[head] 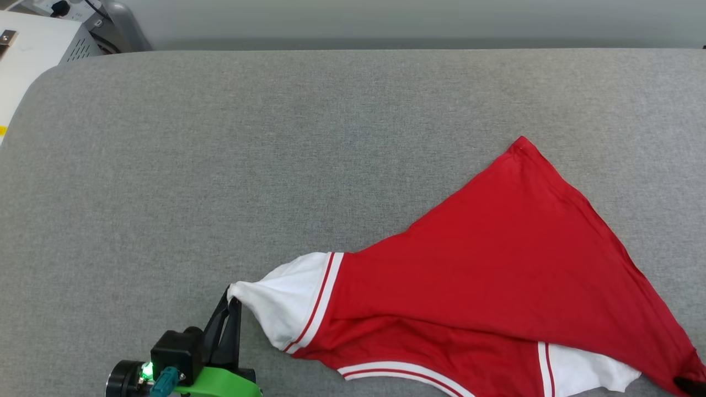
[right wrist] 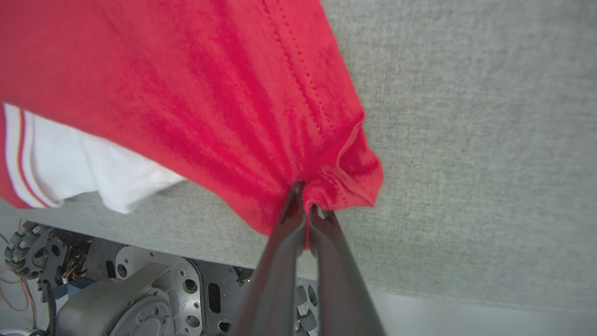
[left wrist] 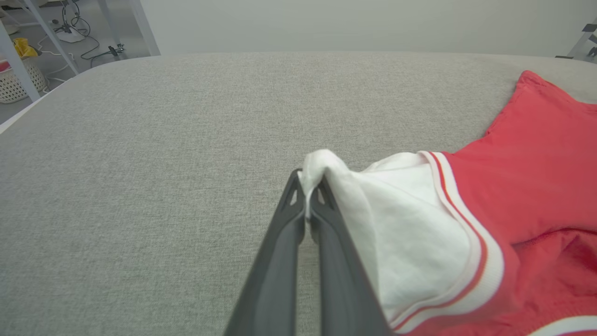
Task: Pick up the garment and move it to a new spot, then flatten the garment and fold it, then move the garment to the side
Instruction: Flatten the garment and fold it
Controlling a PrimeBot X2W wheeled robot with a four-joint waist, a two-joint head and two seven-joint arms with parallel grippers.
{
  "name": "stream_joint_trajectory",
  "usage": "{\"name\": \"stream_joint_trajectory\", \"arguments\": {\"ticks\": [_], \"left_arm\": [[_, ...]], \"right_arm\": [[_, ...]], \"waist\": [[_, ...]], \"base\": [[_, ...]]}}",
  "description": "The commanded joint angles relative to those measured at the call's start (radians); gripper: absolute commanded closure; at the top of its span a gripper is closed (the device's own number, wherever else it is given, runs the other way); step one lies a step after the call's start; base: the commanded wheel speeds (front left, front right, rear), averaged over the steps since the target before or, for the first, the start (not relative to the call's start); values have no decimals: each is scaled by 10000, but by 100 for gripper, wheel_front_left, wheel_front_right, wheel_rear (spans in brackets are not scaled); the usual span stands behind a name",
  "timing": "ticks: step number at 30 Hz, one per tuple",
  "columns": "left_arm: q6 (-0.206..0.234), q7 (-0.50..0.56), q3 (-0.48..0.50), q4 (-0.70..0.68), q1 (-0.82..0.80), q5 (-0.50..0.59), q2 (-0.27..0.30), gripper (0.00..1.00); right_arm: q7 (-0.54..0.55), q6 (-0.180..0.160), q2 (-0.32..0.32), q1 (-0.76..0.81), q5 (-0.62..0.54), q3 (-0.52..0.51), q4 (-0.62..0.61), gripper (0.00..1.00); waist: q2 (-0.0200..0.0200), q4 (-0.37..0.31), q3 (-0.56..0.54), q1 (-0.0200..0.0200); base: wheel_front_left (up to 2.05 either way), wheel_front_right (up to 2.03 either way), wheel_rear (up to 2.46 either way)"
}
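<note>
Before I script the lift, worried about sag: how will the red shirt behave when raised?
Probably floppy: the garment gathers where the left gripper pinches its white sleeve and the right gripper pinches a red corner. Likely light, since fingertip pinches hold it. Its unheld middle would probably sag.

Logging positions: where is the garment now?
In the head view the garment lies at the lower right of the grey surface, held between the left gripper and right gripper.

Left end effector (head: 234,301): two long dark fingers, cut-outs near tips
Wrist mount (head: 220,384): bright green, black camera block (head: 176,348), lit green light (head: 147,370)
Base (right wrist: 140,289): grey metal plates with holes, roller wheel (right wrist: 18,240), orange wires (right wrist: 14,298)
</note>
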Motion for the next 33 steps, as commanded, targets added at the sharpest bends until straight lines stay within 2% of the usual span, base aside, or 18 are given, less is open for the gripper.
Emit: {"name": "stream_joint_trajectory", "arguments": {"ticks": [1,2,9,15,18,22,27,33], "left_arm": [[74,-17,-6,26,142,-23,44,100],[79,-20,-16,36,158,-32,42,100],[86,-40,-97,1,77,-42,16,100],[40,-26,-296,-56,-264,68,-60,100],[-1,-39,-398,-68,-501,139,-109,100],[-61,-76,-549,-74,-876,242,-215,100],[-196,-125,-775,-20,-1391,375,-353,100],[-283,-227,-945,57,-1884,490,-544,100]], "right_arm": [[-57,-7,241,158,-119,-156,-17,56],[-156,-7,313,108,-209,-393,-120,0],[-670,-7,319,-710,-859,-1922,-1658,0],[-95,-7,183,-2211,-1506,-2225,-2952,0],[464,-7,249,-3226,-1847,-1816,-3145,0],[1457,-7,507,-4825,-2241,-833,-2718,0],[2578,-7,792,-6790,-2664,580,-1439,0],[3171,-7,1060,-8451,-3032,1843,254,0]], "waist": [[-1,-21,-35,1],[-1,-34,-60,1],[-1,86,-21,1],[-1,403,310,1],[-1,571,546,1],[-1,814,898,1],[-1,1202,1311,1],[-1,1595,1815,1]], "base": [[0,0,0],[0,0,0],[0,0,0],[0,0,0],[0,0,0],[0,0,0],[0,0,0],[0,0,0]]}}
